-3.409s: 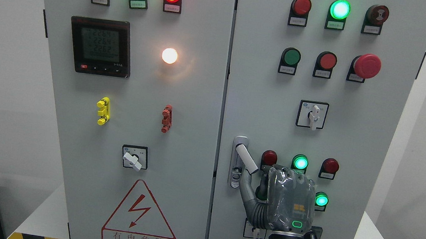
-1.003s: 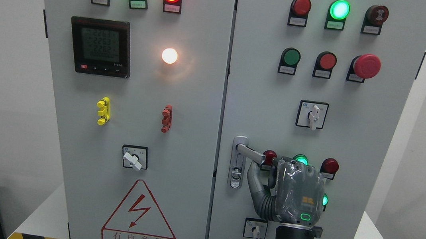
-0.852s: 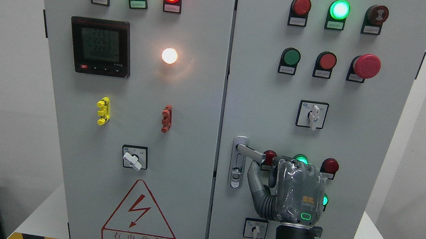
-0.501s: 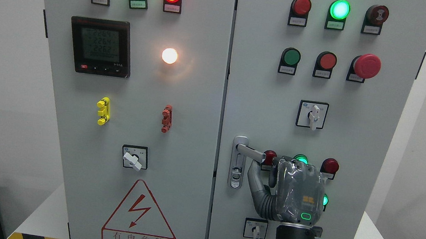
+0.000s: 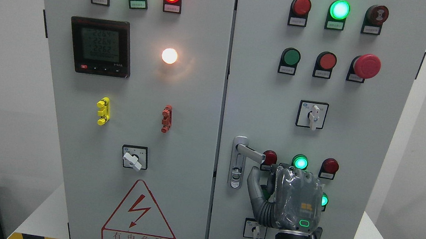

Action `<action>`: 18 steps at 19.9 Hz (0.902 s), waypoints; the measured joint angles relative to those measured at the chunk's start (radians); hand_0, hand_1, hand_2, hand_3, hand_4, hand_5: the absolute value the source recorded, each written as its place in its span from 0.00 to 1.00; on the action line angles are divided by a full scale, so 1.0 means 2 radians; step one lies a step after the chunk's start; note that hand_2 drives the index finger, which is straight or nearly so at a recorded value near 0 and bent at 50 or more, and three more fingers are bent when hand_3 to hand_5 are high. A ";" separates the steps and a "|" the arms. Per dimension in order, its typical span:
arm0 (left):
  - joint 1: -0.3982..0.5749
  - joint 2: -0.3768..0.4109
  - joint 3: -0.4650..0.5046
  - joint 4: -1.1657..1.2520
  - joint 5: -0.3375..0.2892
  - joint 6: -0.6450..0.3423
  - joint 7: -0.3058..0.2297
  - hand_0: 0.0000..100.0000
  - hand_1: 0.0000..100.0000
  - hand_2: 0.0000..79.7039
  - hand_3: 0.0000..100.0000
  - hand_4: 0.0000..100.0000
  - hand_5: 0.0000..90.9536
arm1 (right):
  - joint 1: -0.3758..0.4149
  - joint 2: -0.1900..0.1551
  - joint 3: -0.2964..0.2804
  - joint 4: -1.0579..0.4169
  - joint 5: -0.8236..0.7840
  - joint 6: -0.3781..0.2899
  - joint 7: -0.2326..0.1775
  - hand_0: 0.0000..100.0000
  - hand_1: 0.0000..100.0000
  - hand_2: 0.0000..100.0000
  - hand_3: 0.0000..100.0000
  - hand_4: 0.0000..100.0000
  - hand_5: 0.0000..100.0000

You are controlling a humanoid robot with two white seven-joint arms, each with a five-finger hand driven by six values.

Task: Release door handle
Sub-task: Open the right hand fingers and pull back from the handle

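We see the grey, plastic-wrapped right hand (image 5: 295, 201) raised in front of the right-hand door (image 5: 315, 135) of the tall grey metal control cabinet, its arm coming up from the bottom edge right of the middle. The silver metal door handle (image 5: 250, 152) sits by the left edge of that door, below its mid-height; its lever is swung out to the right, ending just beside a dark red indicator lamp (image 5: 270, 158). The hand is just below the lever and apart from it: the thumb (image 5: 254, 180) points up with a gap under the lever, and the hand holds nothing. How far the other fingers are curled we cannot tell, since we see only the back of the hand. A lit green lamp (image 5: 300, 162) shows just above the knuckles.
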State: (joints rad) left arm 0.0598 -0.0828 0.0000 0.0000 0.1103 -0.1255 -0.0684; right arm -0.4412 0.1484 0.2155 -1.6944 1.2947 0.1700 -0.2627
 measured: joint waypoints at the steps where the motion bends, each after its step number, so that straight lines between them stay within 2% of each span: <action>1: 0.000 0.000 0.000 0.000 0.000 0.000 0.000 0.12 0.39 0.00 0.00 0.00 0.00 | 0.005 0.000 0.000 -0.003 -0.001 -0.003 -0.004 0.64 0.31 0.95 1.00 1.00 0.98; 2: 0.000 0.000 0.000 0.000 0.000 0.000 0.000 0.12 0.39 0.00 0.00 0.00 0.00 | 0.010 0.000 0.000 -0.007 -0.001 -0.006 -0.007 0.64 0.30 0.94 1.00 0.98 0.98; 3: 0.000 0.000 0.000 0.000 0.000 0.000 0.000 0.12 0.39 0.00 0.00 0.00 0.00 | 0.016 0.000 0.000 -0.011 -0.002 -0.008 -0.009 0.64 0.29 0.86 1.00 0.95 0.97; 4: 0.000 0.000 0.000 0.000 0.000 0.000 0.000 0.12 0.39 0.00 0.00 0.00 0.00 | 0.022 0.000 0.000 -0.015 -0.002 -0.011 -0.011 0.64 0.28 0.77 1.00 0.90 0.90; 5: 0.000 0.000 0.000 0.000 0.000 0.000 0.000 0.12 0.39 0.00 0.00 0.00 0.00 | 0.028 0.000 0.000 -0.019 -0.003 -0.012 -0.013 0.64 0.28 0.75 1.00 0.88 0.88; 6: 0.000 0.000 0.000 0.000 0.000 0.000 0.000 0.12 0.39 0.00 0.00 0.00 0.00 | 0.035 0.000 0.000 -0.024 -0.003 -0.015 -0.013 0.63 0.28 0.70 1.00 0.84 0.82; 7: 0.000 0.000 0.000 0.000 0.000 0.000 0.000 0.12 0.39 0.00 0.00 0.00 0.00 | 0.042 0.000 0.000 -0.029 -0.003 -0.017 -0.014 0.63 0.27 0.62 0.95 0.75 0.70; 8: 0.000 0.000 0.000 0.000 0.000 0.000 0.000 0.12 0.39 0.00 0.00 0.00 0.00 | 0.048 0.000 0.000 -0.033 -0.003 -0.018 -0.014 0.63 0.27 0.61 0.92 0.72 0.64; 9: 0.000 0.000 0.000 0.000 0.000 0.000 0.000 0.12 0.39 0.00 0.00 0.00 0.00 | 0.054 0.000 0.000 -0.038 -0.003 -0.019 -0.015 0.62 0.27 0.56 0.81 0.64 0.51; 10: 0.000 0.000 0.000 0.000 0.000 0.000 0.000 0.12 0.39 0.00 0.00 0.00 0.00 | 0.059 -0.001 0.000 -0.042 -0.003 -0.021 -0.015 0.62 0.26 0.52 0.73 0.58 0.45; 11: 0.000 0.000 0.000 0.000 0.000 0.000 0.000 0.12 0.39 0.00 0.00 0.00 0.00 | 0.064 -0.001 -0.001 -0.046 -0.004 -0.022 -0.015 0.63 0.26 0.50 0.68 0.55 0.43; 12: 0.000 0.000 0.000 0.000 0.000 0.000 0.000 0.12 0.39 0.00 0.00 0.00 0.00 | 0.068 -0.001 -0.001 -0.049 -0.004 -0.023 -0.016 0.63 0.25 0.44 0.55 0.44 0.36; 14: 0.000 0.000 0.000 0.000 0.000 0.000 0.000 0.12 0.39 0.00 0.00 0.00 0.00 | 0.075 -0.001 -0.001 -0.056 -0.004 -0.027 -0.016 0.63 0.24 0.34 0.40 0.33 0.28; 15: 0.000 0.000 0.000 0.000 0.000 0.000 0.000 0.12 0.39 0.00 0.00 0.00 0.00 | 0.078 -0.001 -0.002 -0.058 -0.004 -0.031 -0.016 0.63 0.22 0.27 0.32 0.27 0.23; 16: 0.000 0.000 0.000 0.000 0.000 0.000 0.000 0.12 0.39 0.00 0.00 0.00 0.00 | 0.080 -0.001 -0.004 -0.061 -0.004 -0.037 -0.017 0.63 0.21 0.26 0.30 0.25 0.21; 17: 0.000 0.000 0.000 0.000 0.000 0.000 0.000 0.12 0.39 0.00 0.00 0.00 0.00 | 0.082 -0.001 -0.005 -0.063 -0.004 -0.047 -0.020 0.63 0.19 0.20 0.24 0.19 0.15; 18: 0.000 0.000 0.000 0.000 0.000 0.000 0.000 0.12 0.39 0.00 0.00 0.00 0.00 | 0.084 -0.001 -0.008 -0.066 -0.004 -0.055 -0.023 0.62 0.18 0.11 0.13 0.09 0.02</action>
State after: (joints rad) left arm 0.0599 -0.0829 0.0000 0.0000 0.1102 -0.1255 -0.0685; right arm -0.2737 0.1467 0.2000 -1.8256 1.2859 0.0595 -0.3094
